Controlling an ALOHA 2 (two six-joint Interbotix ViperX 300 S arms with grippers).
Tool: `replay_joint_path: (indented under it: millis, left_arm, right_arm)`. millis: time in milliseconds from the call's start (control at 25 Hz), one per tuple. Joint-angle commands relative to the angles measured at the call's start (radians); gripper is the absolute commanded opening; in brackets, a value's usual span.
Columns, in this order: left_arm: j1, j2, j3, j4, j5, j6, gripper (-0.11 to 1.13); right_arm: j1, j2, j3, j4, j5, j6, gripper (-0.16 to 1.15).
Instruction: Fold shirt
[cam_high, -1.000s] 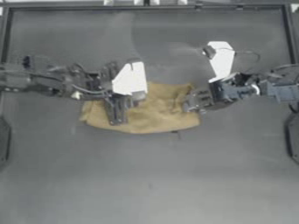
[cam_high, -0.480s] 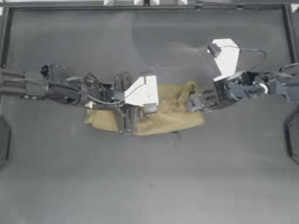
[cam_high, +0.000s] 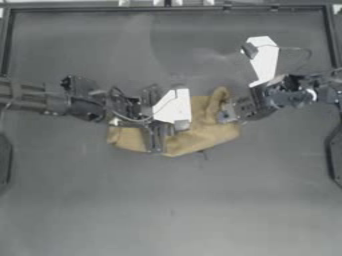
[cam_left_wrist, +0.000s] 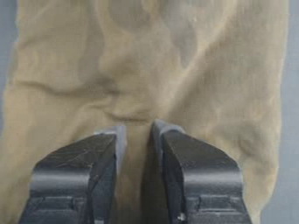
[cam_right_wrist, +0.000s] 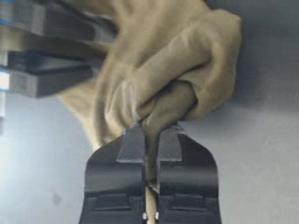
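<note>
mustard-yellow cloth with faint brownish blotches, the shirt (cam_high: 194, 130) lies bunched and creased near the middle of the dark table (cam_high: 174, 200), a little toward the far side, gathered into a wide crumpled strip rather than spread flat.

the left gripper (cam_high: 157, 142) reaches in from the left side and sits over the left part of the shirt, its white wrist housing covering the cloth there. in the left wrist view the left gripper (cam_left_wrist: 138, 131) has its two dark jaws close together with a narrow ridge of yellow fabric running up between them, so they are clamped on a fold of the shirt; beyond the tips the cloth (cam_left_wrist: 146, 65) stretches away in soft wrinkles with bare table along both edges.

the right gripper (cam_high: 227, 114) comes in from the right side and meets the right end of the shirt, where a pointed lump of cloth stands up just beside it. in the right wrist view the right gripper (cam_right_wrist: 151, 131) has its jaws pressed nearly together on a twisted rope of fabric, and the shirt (cam_right_wrist: 175, 65) balloons out past the tips in a rounded bundle, lifted against the grey table. part of the left arm shows blurred at the far edge of that view.

the two grippers are near each other, with the shirt's middle between them.
</note>
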Motion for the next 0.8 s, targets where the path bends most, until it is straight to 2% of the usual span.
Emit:
replay_joint_path:
  millis: [40, 240, 360, 800]
  left_arm:
    - [-0.003, -0.006, -0.038, -0.002, -0.014, 0.000, 0.68]
    - [-0.005, 0.009, -0.048, -0.009, -0.064, -0.002, 0.68]
    - [-0.005, 0.029, -0.071, -0.018, -0.097, -0.002, 0.68]
    - [-0.014, 0.135, -0.202, -0.028, -0.107, 0.000, 0.68]
  right_arm:
    - [0.000, -0.034, -0.066, -0.124, 0.072, 0.083, 0.07]
    - [0.012, -0.077, -0.103, -0.371, 0.175, 0.322, 0.07]
    - [0.018, -0.121, -0.101, -0.466, 0.225, 0.423, 0.07]
    - [0.034, -0.147, -0.126, -0.474, 0.259, 0.453, 0.07]
